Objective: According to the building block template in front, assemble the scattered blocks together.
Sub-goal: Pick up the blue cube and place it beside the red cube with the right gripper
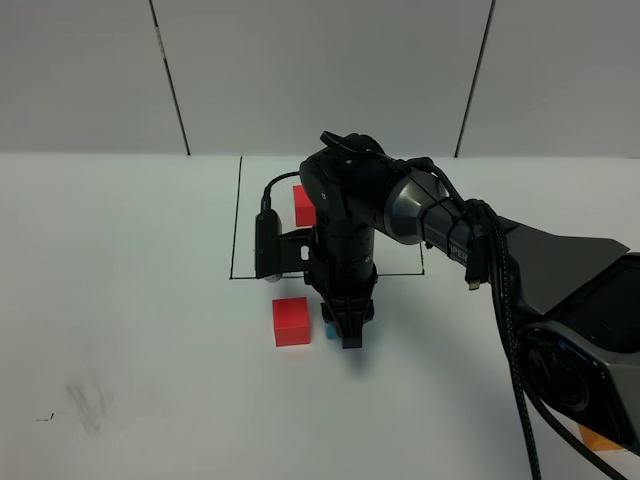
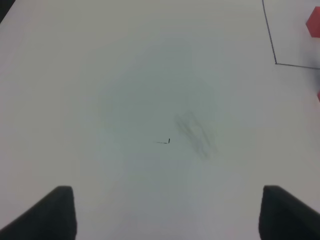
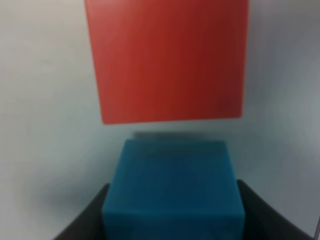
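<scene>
Exterior high view: the right arm reaches across the middle of the white desk (image 1: 120,330) and points its right claw (image 1: 348,336) straight down, clenched on a small plain cyan-blue cube (image 1: 329,328) that sits low at the surface, just beside a loose red cube (image 1: 292,321) of the same size. The right wrist view shows the two cubes face to face with only a thin gap between them, the dark fingers (image 3: 87,220) hugging the blue one's sides. The building block template (image 1: 303,205) lies beyond, inside its thin black outline (image 1: 236,220), but the arm hides all of it except its red cube. The left claw (image 2: 170,215) hangs released over bare desk, well apart from the work. The risk I see is in the closing of that gap: a slightly skewed push could nudge the red cube askew, or the blue cube could shift when the fingers let go, leaving the pair out of line. With the template covered, checking the L-shape is also hard. A sliver of orange (image 1: 600,440) by the arm's base may be the third cube, far from the others. No brand or label is readable; only a tiny black mark (image 2: 164,142) and a grey smudge (image 2: 195,132) on the desk.
</scene>
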